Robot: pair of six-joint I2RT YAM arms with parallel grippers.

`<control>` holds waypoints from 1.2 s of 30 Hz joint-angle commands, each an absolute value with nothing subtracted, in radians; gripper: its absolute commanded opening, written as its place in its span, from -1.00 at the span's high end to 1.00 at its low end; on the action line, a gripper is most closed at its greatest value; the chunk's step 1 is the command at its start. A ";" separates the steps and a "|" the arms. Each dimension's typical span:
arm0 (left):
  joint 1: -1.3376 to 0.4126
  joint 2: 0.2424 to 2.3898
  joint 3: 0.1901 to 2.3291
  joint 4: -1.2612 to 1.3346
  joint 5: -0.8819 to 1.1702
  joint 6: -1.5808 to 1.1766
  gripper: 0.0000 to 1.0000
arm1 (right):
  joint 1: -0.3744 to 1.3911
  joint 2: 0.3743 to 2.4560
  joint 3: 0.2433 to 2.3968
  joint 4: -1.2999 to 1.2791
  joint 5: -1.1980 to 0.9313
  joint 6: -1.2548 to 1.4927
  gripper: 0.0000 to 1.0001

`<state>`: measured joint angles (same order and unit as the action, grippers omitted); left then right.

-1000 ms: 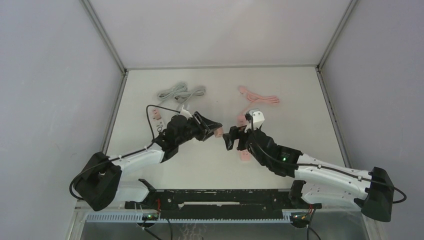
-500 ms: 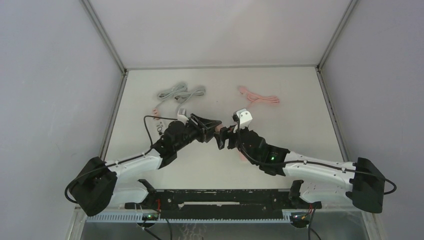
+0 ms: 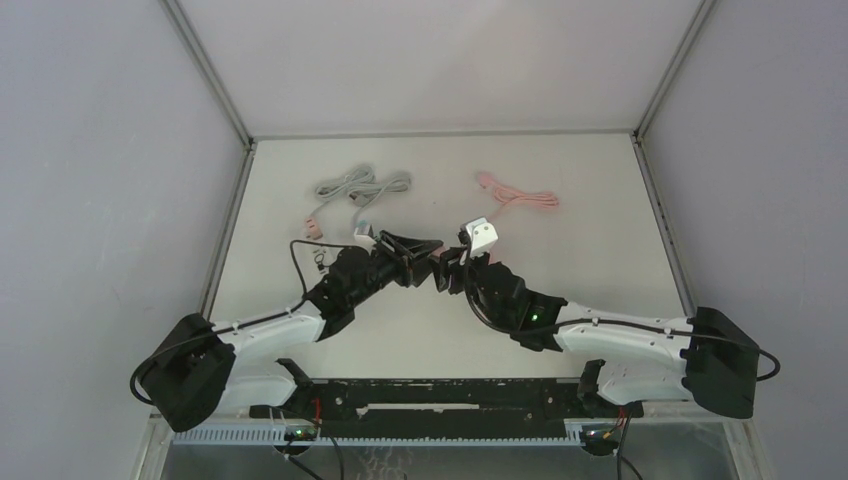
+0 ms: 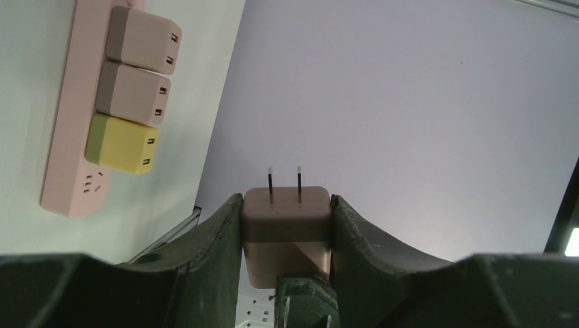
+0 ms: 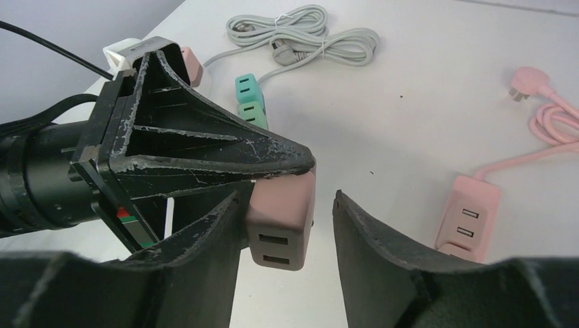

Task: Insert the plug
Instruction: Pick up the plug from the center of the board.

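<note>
The plug (image 4: 287, 219) is a pinkish-brown cube with two metal prongs pointing up in the left wrist view. My left gripper (image 4: 287, 199) is shut on its sides and holds it above the table. In the right wrist view the plug (image 5: 283, 225) shows its slotted end between the fingers of my right gripper (image 5: 287, 198). The inner finger (image 5: 218, 232) lies close beside the plug and the other finger (image 5: 369, 246) stands clearly apart, so the right gripper is open. In the top view both grippers, left (image 3: 430, 250) and right (image 3: 447, 268), meet at mid-table.
A pink power strip (image 4: 68, 137) carries two pinkish-brown adapters and a yellow one. The same pink strip's end (image 5: 471, 215) lies on the right with its pink cable (image 5: 553, 130). A grey coiled cable (image 3: 360, 187) and teal adapters (image 5: 249, 96) lie at the back left.
My right arm has swung left to meet the left gripper. Its jaws now straddle the plug and have narrowed. The left gripper keeps its hold and has risen slightly.
</note>
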<state>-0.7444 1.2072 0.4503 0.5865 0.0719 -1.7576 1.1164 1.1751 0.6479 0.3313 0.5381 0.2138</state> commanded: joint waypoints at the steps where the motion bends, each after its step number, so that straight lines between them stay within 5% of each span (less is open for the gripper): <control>1: -0.752 1.194 0.442 0.647 0.054 -1.787 0.94 | 1.131 1.196 0.647 0.407 0.550 0.183 -0.13; 6: -0.753 1.213 0.438 0.678 0.065 -1.800 0.94 | 1.134 1.210 0.647 0.413 0.560 0.174 0.03; 18: -0.764 1.253 0.433 0.695 0.084 -1.762 0.60 | 1.144 1.123 0.649 0.322 0.556 0.161 1.00; 25: -0.759 1.237 0.461 0.599 0.070 -1.573 -0.07 | 1.144 1.062 0.758 0.035 0.550 0.229 1.00; 36: -0.741 1.204 0.565 0.322 0.048 -1.191 -0.38 | 1.101 0.984 0.883 -0.435 0.524 0.458 1.00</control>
<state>-0.7509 1.2190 0.4915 0.4454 0.0631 -1.3911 1.1290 1.0374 0.8093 -0.2741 0.5297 0.3412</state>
